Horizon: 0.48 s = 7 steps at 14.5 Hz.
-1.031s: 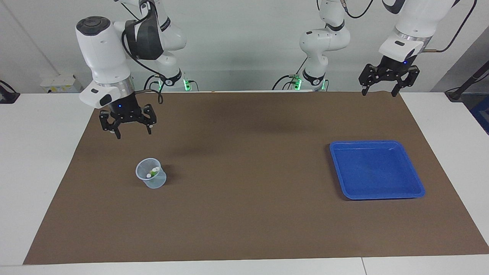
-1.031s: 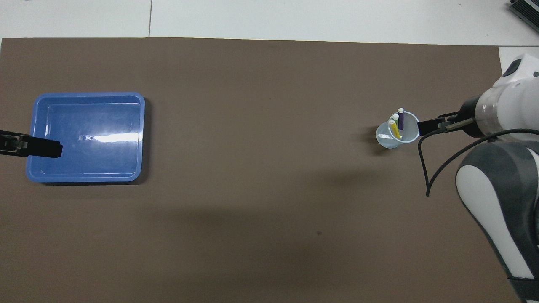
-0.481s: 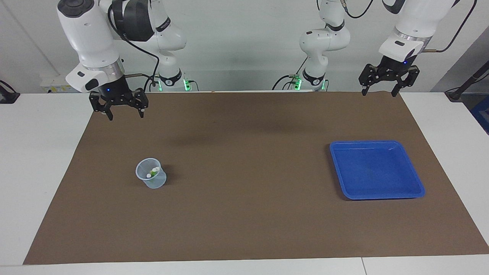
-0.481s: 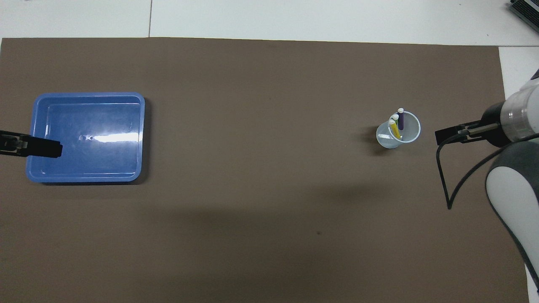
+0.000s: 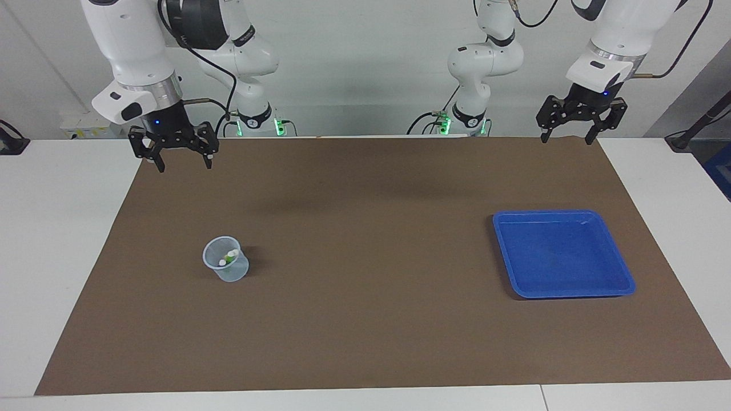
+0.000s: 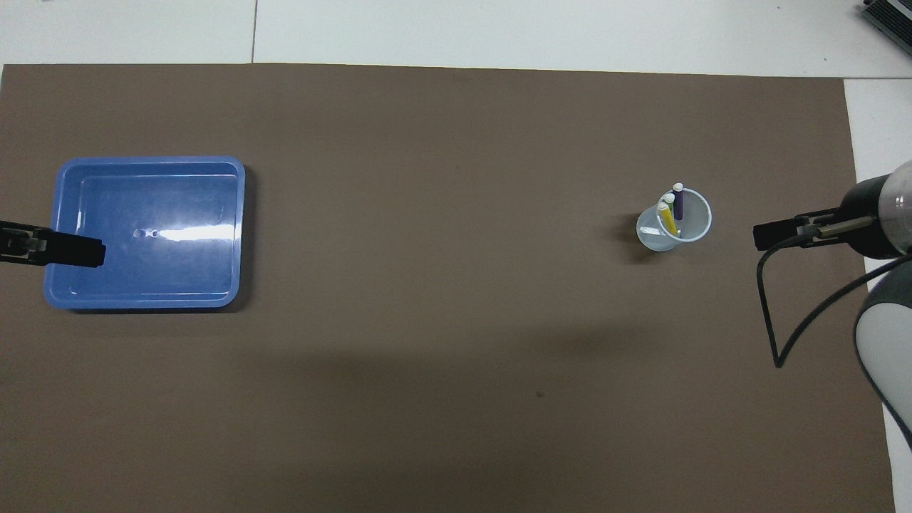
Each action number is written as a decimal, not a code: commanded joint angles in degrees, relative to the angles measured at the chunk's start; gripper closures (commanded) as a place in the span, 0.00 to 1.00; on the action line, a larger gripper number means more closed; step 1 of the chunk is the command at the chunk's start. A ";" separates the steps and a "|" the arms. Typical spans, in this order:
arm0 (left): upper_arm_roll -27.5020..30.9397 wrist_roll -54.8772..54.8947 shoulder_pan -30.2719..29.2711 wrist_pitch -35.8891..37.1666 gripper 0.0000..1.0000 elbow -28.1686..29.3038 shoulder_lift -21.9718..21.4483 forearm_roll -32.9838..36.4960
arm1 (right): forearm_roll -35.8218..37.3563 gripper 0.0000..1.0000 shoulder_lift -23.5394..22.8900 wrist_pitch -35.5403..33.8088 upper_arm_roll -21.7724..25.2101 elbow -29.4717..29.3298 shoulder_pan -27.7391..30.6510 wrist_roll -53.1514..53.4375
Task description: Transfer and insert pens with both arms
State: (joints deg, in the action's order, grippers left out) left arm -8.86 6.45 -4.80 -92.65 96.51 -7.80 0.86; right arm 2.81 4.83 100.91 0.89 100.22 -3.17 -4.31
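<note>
High above the brown paper mat (image 5: 365,319), you've got both grippers raised and empty. Your right gripper (image 5: 175,159) hangs over the mat toward the right arm's end, fingers spread wide, nothing between them. Your left gripper (image 5: 572,132) waits over the blue tray at the left arm's end, fingers just as wide, also holding nothing.

Now take the clear plastic cup (image 6: 675,219) as your landmark, down on the mat. Standing inside it, leaning on the wall, are the purple pen (image 6: 679,204), the yellow pen (image 6: 667,219) and the bright green pen (image 5: 229,258), pale caps up. From the overhead camera your right gripper sits well apart from that cup, toward the right arm's end and not over it.

Well away from the cup, at the left arm's end, lies the shallow blue plastic tray (image 5: 625,281) with nothing in it.

So by my reading all three pens are inserted and the job looks done. Your next move calls only for parking both arms clear.
</note>
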 commanded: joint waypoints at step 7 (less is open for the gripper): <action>0.16 0.67 -0.03 0.02 0.00 1.75 -1.69 0.54 | -3.87 0.00 -0.88 -5.62 0.08 -4.77 1.68 0.44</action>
State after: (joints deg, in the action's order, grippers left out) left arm -8.86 6.45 -4.80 -92.65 96.51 -7.80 0.86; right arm -0.01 4.78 97.57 1.19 97.29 -1.89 -4.17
